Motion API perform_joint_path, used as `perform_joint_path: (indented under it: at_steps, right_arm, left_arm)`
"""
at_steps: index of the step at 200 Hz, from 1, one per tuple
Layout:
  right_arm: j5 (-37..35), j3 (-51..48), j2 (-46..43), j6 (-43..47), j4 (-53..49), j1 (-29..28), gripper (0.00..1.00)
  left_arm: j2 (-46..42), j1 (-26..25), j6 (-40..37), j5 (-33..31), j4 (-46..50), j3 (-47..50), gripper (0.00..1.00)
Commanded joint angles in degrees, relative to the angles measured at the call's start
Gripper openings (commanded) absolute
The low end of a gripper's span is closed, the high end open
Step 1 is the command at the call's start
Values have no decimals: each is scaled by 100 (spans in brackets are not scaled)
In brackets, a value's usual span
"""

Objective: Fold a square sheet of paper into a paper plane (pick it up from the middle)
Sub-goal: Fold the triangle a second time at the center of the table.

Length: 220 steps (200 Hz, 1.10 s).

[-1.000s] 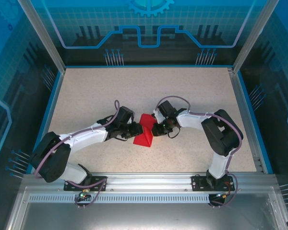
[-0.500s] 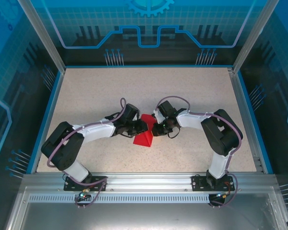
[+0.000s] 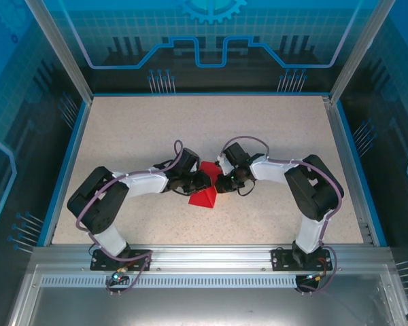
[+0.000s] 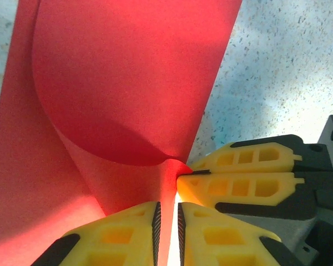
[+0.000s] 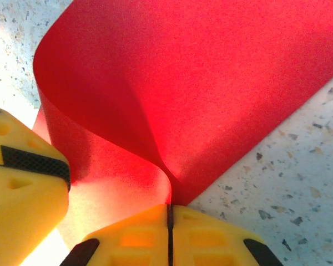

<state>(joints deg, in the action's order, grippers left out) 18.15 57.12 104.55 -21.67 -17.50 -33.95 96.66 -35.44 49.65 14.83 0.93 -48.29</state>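
Low in my wrist views, the right gripper [image 5: 169, 210] is clenched on an edge of the square sheet of paper [image 3: 202, 197]. The left gripper [image 4: 168, 213] flanks a raised bend, but I cannot tell whether it truly grips. Seen from above, the sheet lies mid-frame, bowed and not sharply creased: early going, I judge. Its long axis runs bottom-to-top, narrowing upward.

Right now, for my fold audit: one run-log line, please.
left fingers: closing on red sheet | right fingers: shut on same sheet | sheet: curled upward between them | fold: unfinished
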Motion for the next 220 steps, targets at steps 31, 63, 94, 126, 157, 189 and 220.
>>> perform_joint_path:
  at_steps: [31, 63, 94, 126, 157, 189, 220]
  right_arm:
    - [-48, 101, 211, -65, -87, 73, 8]
    - [-29, 117, 231, -93, -70, 73, 8]
    - [103, 117, 189, -126, -30, 74, 8]
    - [68, 164, 188, -109, -90, 73, 8]
    - [62, 119, 187, -131, -97, 73, 9]
    - [-2, 73, -56, -201, -133, 74, 16]
    - [-123, -174, -691, -364, -70, 115, 30]
  left_arm:
    - [309, -46, 68, -36, -117, -42, 17]
    - [393, -45, 100, -107, -116, 36, 16]
    - [367, -42, 127, -193, -167, 178, 16]
    - [303, -49, 151, -306, -227, 314, 16]
    - [425, -45, 188, -258, -367, 377, 16]
    - [490, -55, 203, -224, -445, 439, 15]
    - [466, -62, 159, -212, -457, 487, 15]
